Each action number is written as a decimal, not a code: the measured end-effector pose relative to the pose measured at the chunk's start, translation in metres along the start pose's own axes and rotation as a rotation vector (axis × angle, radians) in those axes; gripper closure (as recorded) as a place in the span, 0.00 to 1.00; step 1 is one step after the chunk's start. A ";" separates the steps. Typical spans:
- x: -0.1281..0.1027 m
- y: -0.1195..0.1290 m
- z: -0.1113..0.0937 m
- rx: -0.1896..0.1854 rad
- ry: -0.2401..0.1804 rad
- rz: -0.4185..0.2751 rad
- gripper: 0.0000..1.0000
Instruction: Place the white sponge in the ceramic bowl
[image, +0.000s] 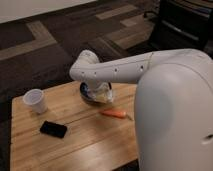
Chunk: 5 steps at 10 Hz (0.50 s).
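The ceramic bowl (88, 94), dark and glossy, sits at the table's far edge near the middle. My gripper (103, 93) hangs at the end of the white arm, right over the bowl's right side. A pale whitish shape shows at the gripper's tip above the bowl; I cannot tell whether it is the white sponge or part of the gripper. No sponge lies anywhere else on the table.
A white cup (35, 100) stands at the far left of the wooden table (85, 142). A flat black phone (53, 129) lies in front of it. An orange carrot-like item (115, 113) lies right of the bowl. My white arm covers the right side. A dark chair (182, 25) stands behind.
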 end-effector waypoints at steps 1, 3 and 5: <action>-0.003 -0.013 0.004 0.016 -0.004 -0.005 1.00; -0.011 -0.039 0.016 0.036 -0.025 -0.024 1.00; -0.034 -0.061 0.027 0.049 -0.073 -0.074 1.00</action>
